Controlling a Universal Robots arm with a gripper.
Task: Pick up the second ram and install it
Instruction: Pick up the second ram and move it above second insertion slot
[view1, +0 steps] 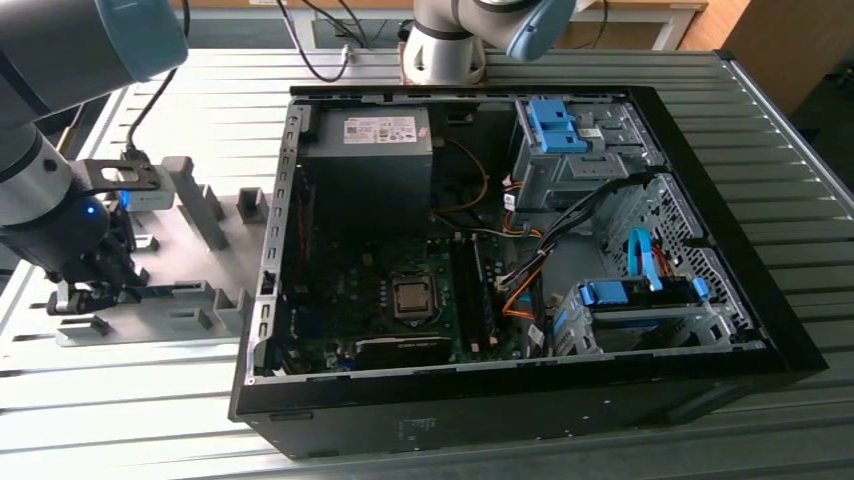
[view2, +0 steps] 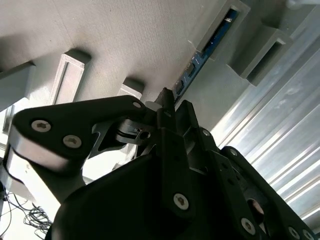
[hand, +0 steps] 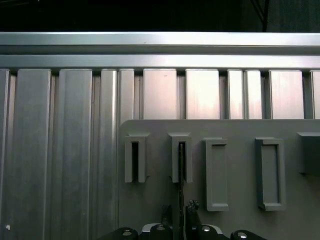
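The second ram (view1: 174, 289) stands on its long edge in the slotted grey fixture blocks (hand: 180, 157) on the grey plate, at the exterior view's left, outside the computer case. It is a thin board with dark chips in the second wrist view (view2: 210, 45) and a thin edge in the first wrist view (hand: 181, 167). My gripper (view1: 83, 298) is low over the plate at one end of the stick. Both wrist views show the black fingers (view2: 175, 102) (hand: 179, 214) slightly open at the board's edge, one on each side. The stick still sits in its slots.
The open computer case (view1: 274, 200) lies to the exterior view's right of the plate, with the motherboard (view1: 400, 300), its memory slots (view1: 467, 290), cables and blue drive clips (view1: 554, 125). More grey blocks (view1: 200, 200) stand on the plate. The table is ribbed aluminium (hand: 50, 150).
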